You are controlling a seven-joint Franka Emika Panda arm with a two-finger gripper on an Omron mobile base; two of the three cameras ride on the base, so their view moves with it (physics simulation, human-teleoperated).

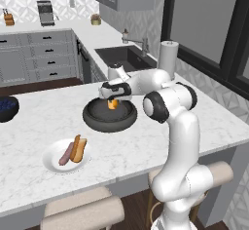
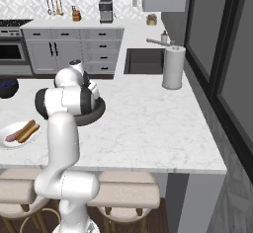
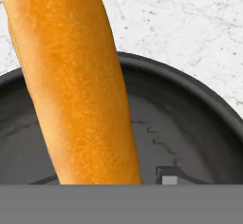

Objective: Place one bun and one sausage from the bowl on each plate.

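Over the dark bowl (image 1: 97, 122), the tool (image 1: 112, 100) grips a bun (image 3: 76, 85); another lies on the white plate (image 1: 48, 162).

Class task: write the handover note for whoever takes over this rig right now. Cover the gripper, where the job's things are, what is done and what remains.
Gripper: above the dark bowl, closed around a bun; the bun is lifted and held.
White plate: holds one bun and one sausage, side by side. Done.
Left: carry the bowl's bun to the second plate, then add a sausage.
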